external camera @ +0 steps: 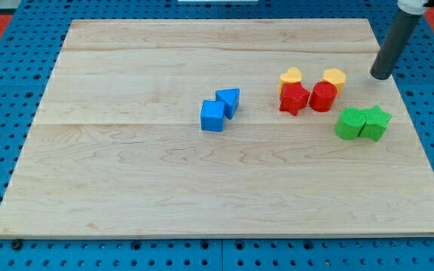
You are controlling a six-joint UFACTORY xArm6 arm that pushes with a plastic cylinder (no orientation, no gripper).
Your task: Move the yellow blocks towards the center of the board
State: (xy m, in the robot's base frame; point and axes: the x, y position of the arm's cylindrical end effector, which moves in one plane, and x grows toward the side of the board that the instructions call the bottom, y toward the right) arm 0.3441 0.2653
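1. Right of the yellow hexagonal plastic block (335, 77), my tip (380, 76) stood apart, a bare end effector rod grasping nothing.
2. Left of that block sat the yellow heart-shaped plastic block (290, 76); both lay toward the wooden desk (126, 173)'s right, needing leftward pushes.

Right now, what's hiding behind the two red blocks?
Two yellow blocks: one behind the left red block, one behind the right red block. Only their tops show; the red ones cover their lower parts. My tip is further right.
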